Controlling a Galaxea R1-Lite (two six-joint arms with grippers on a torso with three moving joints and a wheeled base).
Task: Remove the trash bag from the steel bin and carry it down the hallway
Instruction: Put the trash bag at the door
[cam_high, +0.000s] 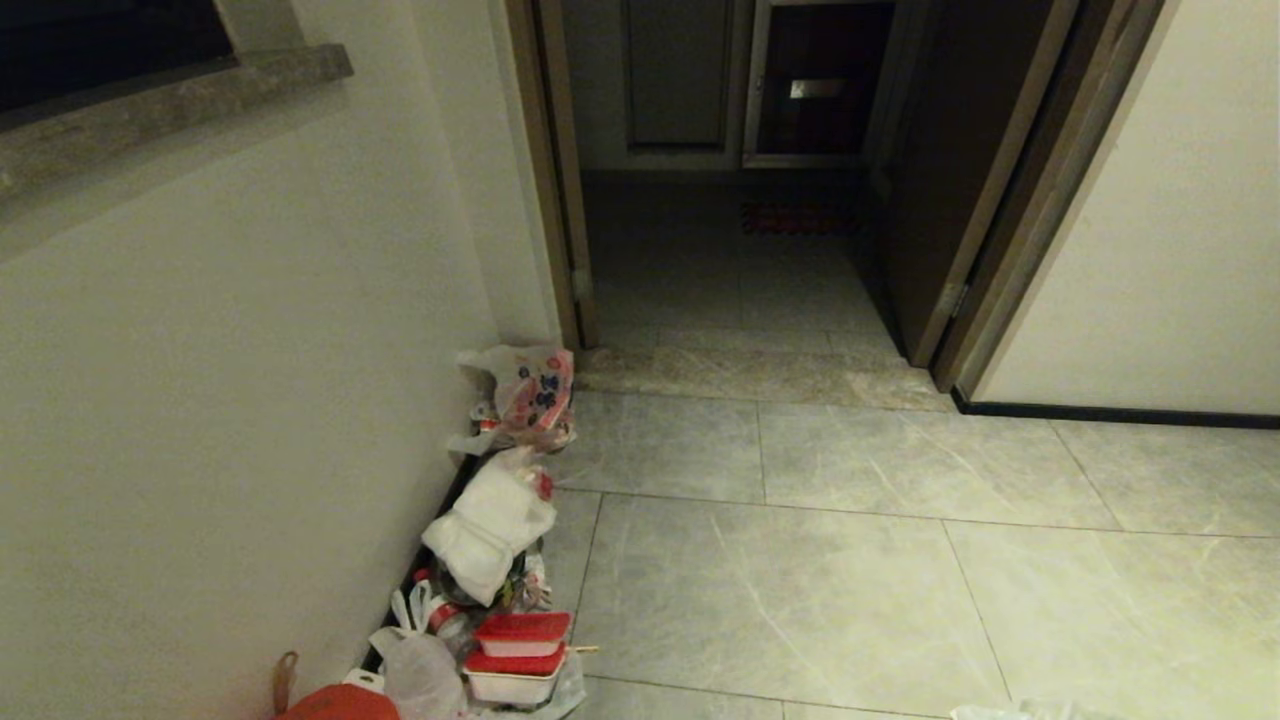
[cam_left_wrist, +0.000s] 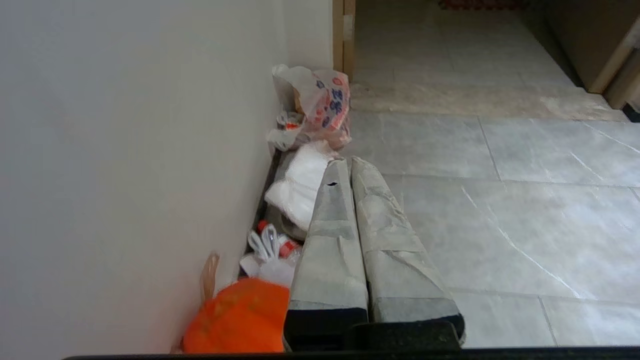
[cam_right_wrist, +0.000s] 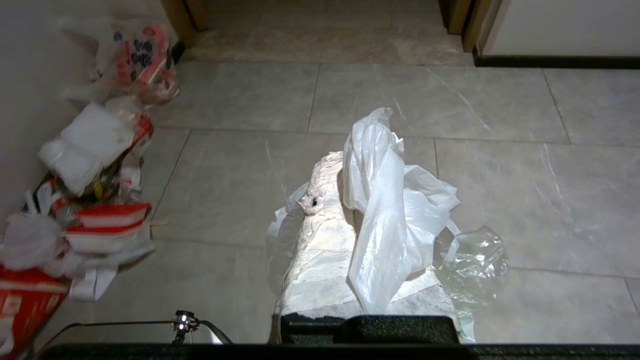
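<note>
The trash bag (cam_right_wrist: 385, 200), thin crinkled white plastic, drapes over my right gripper (cam_right_wrist: 347, 170), which is shut on it. A translucent part of the bag (cam_right_wrist: 472, 260) hangs beside the taped fingers (cam_right_wrist: 320, 235), above the grey tiles. In the head view only a sliver of the bag (cam_high: 1010, 712) shows at the bottom edge. My left gripper (cam_left_wrist: 350, 162) is shut on nothing and points along the hallway floor (cam_high: 800, 560) near the left wall. The steel bin is out of view.
Rubbish lines the left wall: a white bag with red-blue print (cam_high: 525, 390), a white bundle (cam_high: 490, 525), red-lidded boxes (cam_high: 518, 650) and an orange-red bag (cam_high: 335, 703). Ahead, an open doorway (cam_high: 720, 250) with brown frames leads into a darker passage.
</note>
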